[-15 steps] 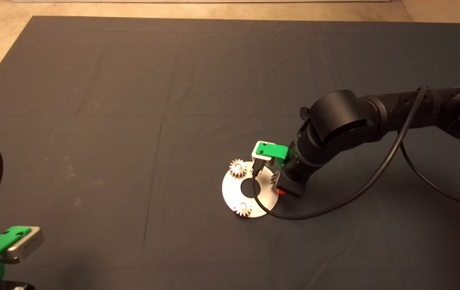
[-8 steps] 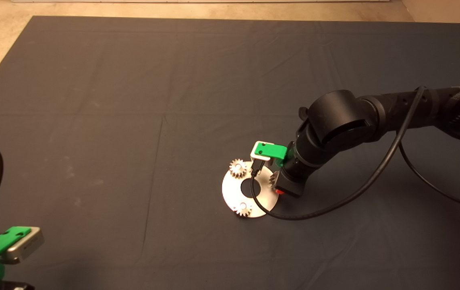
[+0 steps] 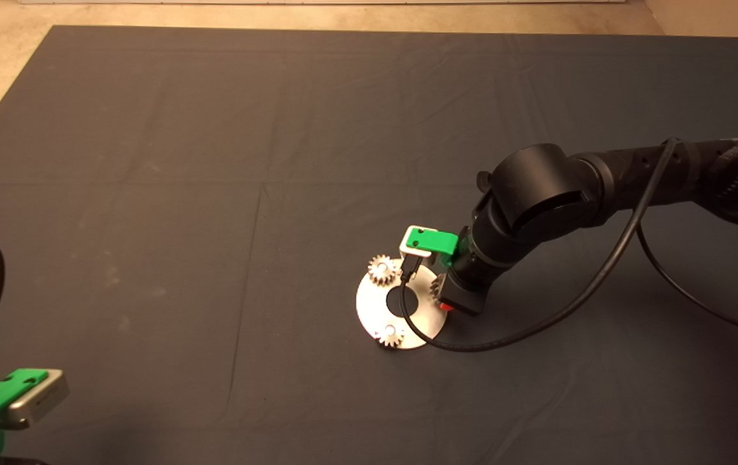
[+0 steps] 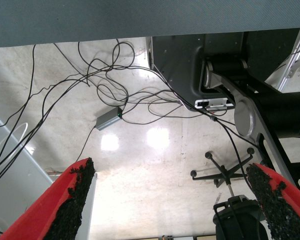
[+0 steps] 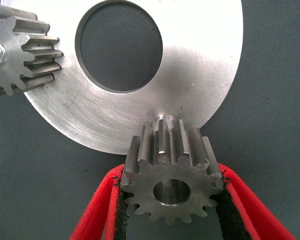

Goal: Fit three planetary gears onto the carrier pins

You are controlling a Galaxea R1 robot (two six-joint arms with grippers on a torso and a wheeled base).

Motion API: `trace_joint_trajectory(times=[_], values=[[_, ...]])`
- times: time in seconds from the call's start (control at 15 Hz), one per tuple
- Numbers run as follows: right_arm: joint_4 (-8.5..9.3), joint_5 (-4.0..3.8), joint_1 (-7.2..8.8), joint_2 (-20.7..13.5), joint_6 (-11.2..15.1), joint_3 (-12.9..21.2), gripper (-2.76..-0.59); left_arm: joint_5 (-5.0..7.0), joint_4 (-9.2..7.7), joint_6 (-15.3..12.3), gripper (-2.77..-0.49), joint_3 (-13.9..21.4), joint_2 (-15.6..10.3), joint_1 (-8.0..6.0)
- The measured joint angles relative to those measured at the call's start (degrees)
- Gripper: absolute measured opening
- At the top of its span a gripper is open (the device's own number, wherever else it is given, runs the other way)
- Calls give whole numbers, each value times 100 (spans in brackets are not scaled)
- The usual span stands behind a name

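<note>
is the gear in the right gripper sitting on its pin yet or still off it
Apart. The right wrist view shows the gear clamped in the right gripper, its centre hole empty, the bare pin just beyond it.

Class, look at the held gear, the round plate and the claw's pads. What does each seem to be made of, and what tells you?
Gear: likely steel, dull grey, with machined teeth.
Round plate: bright metal, probably steel or aluminium; fine circular scratches and glare.
Pads of the right claw: black, rough and grainy, perhaps rubber or foam, on red, plastic-looking fingers.

Silver metal on dark grey.
Shiny silver plate (image 5: 200, 65), grey gear (image 5: 171, 175), red fingers (image 5: 97, 212) with black pads, dark mat (image 3: 214, 129).
</note>
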Motion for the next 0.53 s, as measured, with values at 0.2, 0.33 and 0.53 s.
trace_joint_trajectory(times=[0.2, 0.33, 0.53], values=[[0, 2, 0, 5, 0, 0, -233, 0, -10, 0, -108, 0, -11, 0], [0, 2, -2, 5, 0, 1, -233, 0, -41, 0, -108, 0, -13, 0], [0, 0, -30, 33, 0, -1, -233, -1, -45, 0, -108, 0, -13, 0]])
